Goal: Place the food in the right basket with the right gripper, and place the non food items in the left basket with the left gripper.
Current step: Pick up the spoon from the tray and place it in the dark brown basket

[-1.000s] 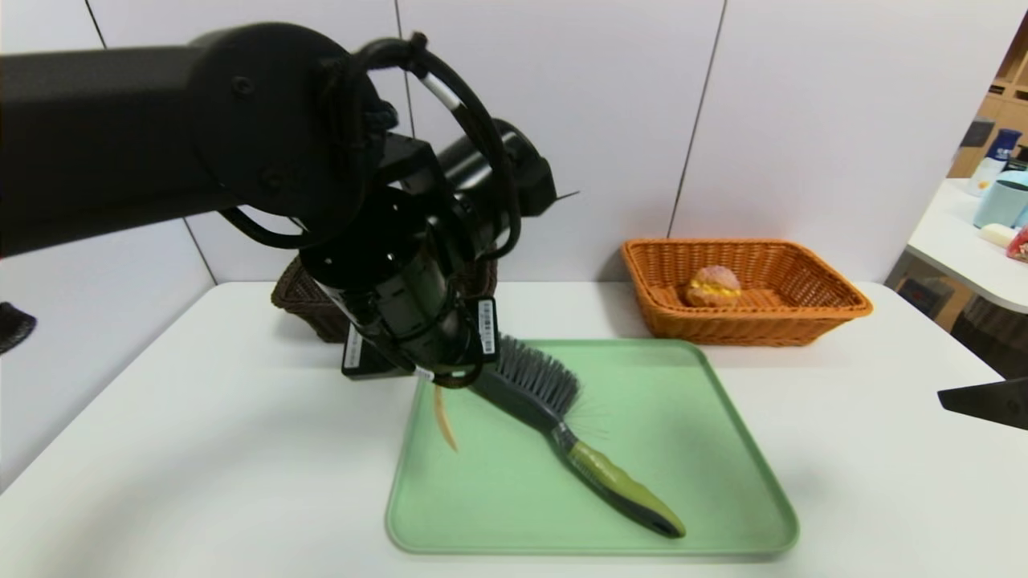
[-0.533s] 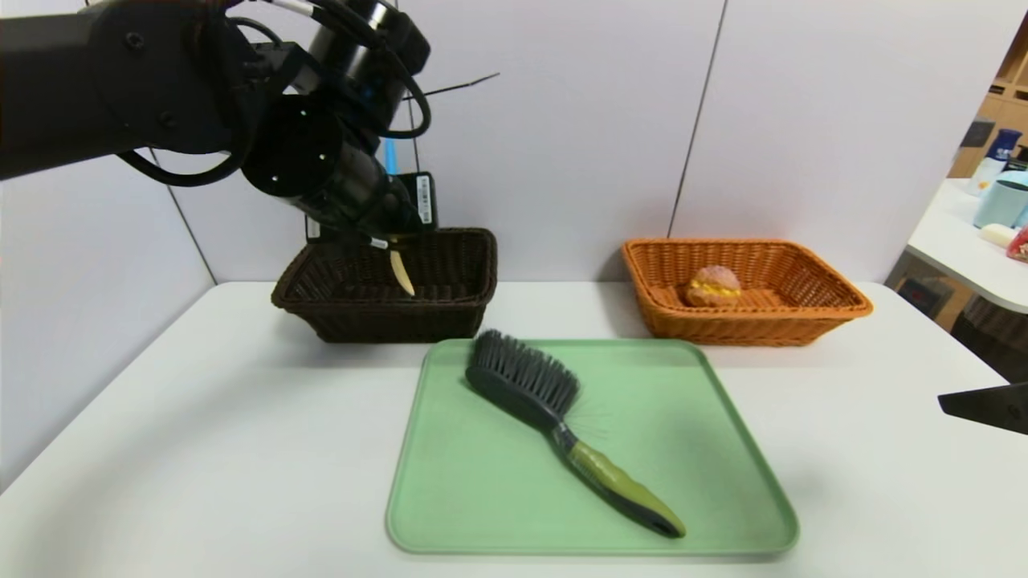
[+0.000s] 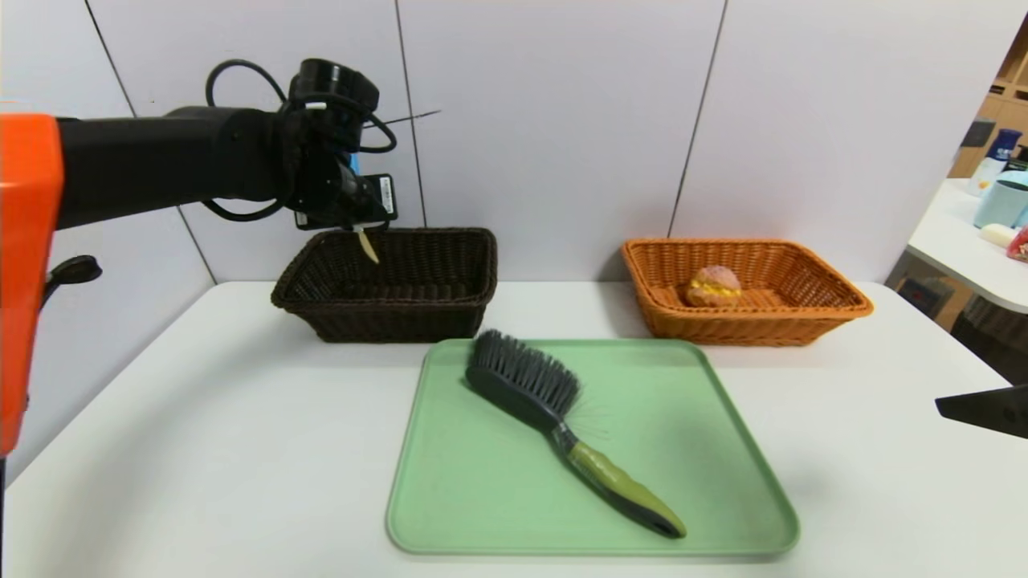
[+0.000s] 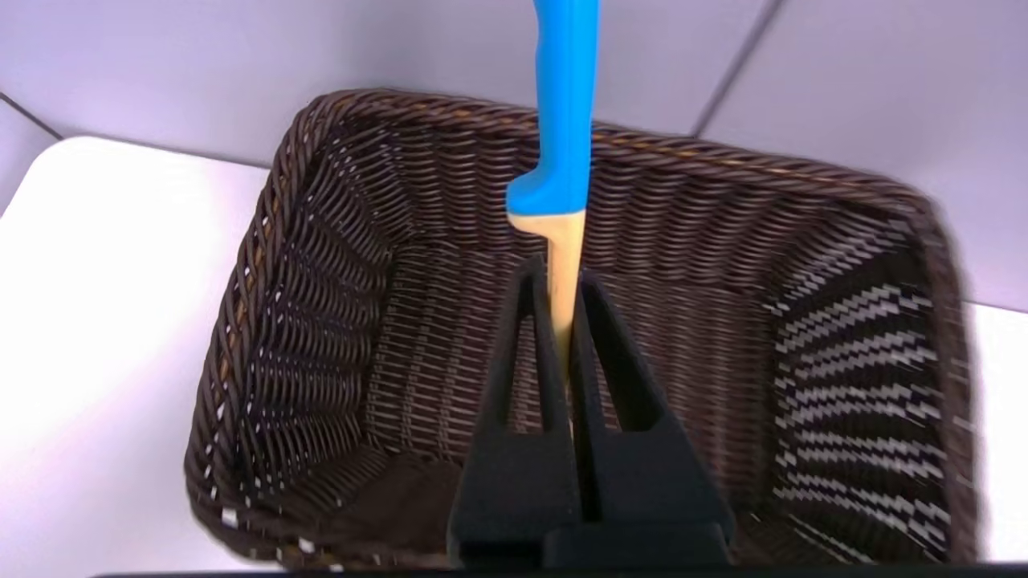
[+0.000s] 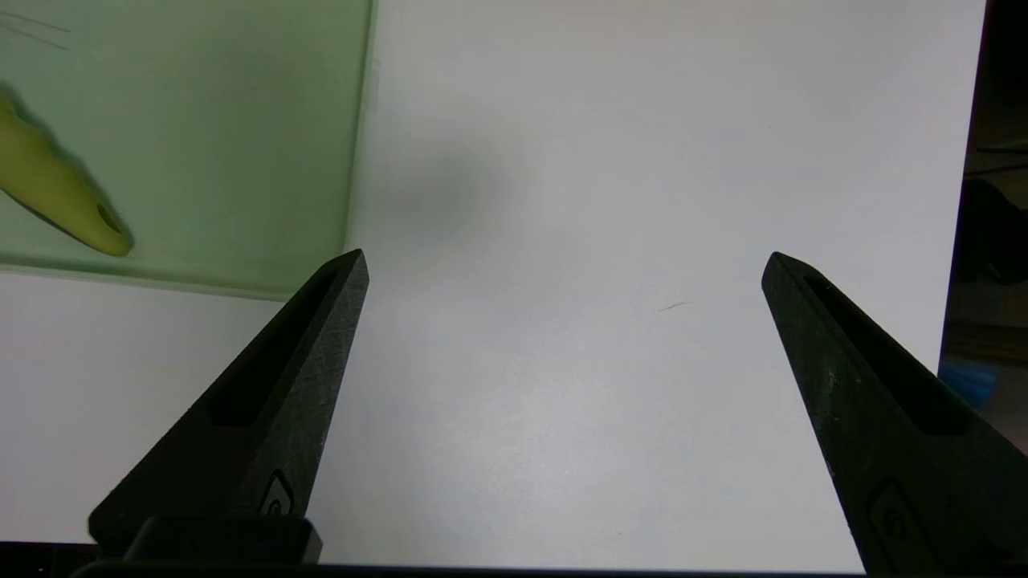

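Left gripper (image 4: 562, 337) sits over the middle of the dark brown basket (image 3: 385, 317), fingers pinched tight on the yellow spoon (image 4: 564, 265) with the blue handle; spoon's yellow end hangs just above the basket interior, blue handle sticks out toward the wall. Spoon is above the basket, touching nothing but the fingers. Middle, near: green tray (image 3: 498, 498) on the white table (image 3: 201, 449), holding the black-bristled brush (image 3: 562, 417) with olive-green handle, lying diagonally, bristle head toward the far left, handle toward the near right. Far right: orange wicker basket (image 3: 803, 321) with the cream-puff bun (image 3: 713, 286) inside, on its floor toward the left. Right gripper (image 5: 562, 337) is parked at the near right edge over bare table just right of the tray, fingers spread wide, holding nothing.
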Motion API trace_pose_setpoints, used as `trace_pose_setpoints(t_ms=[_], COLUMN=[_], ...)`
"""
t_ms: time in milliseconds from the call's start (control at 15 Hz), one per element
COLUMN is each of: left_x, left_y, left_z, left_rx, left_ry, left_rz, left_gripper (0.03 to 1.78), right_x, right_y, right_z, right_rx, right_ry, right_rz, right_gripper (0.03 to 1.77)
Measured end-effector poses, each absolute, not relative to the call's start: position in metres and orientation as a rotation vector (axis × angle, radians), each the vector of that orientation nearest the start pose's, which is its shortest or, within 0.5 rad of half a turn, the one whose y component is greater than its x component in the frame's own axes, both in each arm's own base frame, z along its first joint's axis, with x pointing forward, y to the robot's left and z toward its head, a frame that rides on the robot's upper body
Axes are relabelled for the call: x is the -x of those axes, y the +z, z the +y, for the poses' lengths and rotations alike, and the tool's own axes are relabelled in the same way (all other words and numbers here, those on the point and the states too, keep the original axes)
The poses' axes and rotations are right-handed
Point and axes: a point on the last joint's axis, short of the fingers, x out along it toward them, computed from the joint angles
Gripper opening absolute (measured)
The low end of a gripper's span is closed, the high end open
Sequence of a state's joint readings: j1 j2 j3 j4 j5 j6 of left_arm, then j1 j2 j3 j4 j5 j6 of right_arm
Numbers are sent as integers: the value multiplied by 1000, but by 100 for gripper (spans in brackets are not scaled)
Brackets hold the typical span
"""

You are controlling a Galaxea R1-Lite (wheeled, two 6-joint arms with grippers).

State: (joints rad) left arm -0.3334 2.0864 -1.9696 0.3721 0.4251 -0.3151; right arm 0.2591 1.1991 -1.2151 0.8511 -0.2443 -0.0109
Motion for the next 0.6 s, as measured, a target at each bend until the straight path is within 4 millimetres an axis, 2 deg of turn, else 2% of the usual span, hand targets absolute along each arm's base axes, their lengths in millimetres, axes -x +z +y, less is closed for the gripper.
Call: trace_pose_setpoints(t_ms=[267, 600], left_x=[-426, -435], left_y=[235, 218], left_z=[-112, -111], left_rx=[141, 138], left_ry=[197, 209], left_rz=[501, 536], left_gripper=[8, 8], right_x=[-130, -132], right_y=[282, 281], right_z=[29, 29], right_rx=[218, 220], right_ry=[16, 17], right_rz=[810, 812], right_gripper=[169, 169])
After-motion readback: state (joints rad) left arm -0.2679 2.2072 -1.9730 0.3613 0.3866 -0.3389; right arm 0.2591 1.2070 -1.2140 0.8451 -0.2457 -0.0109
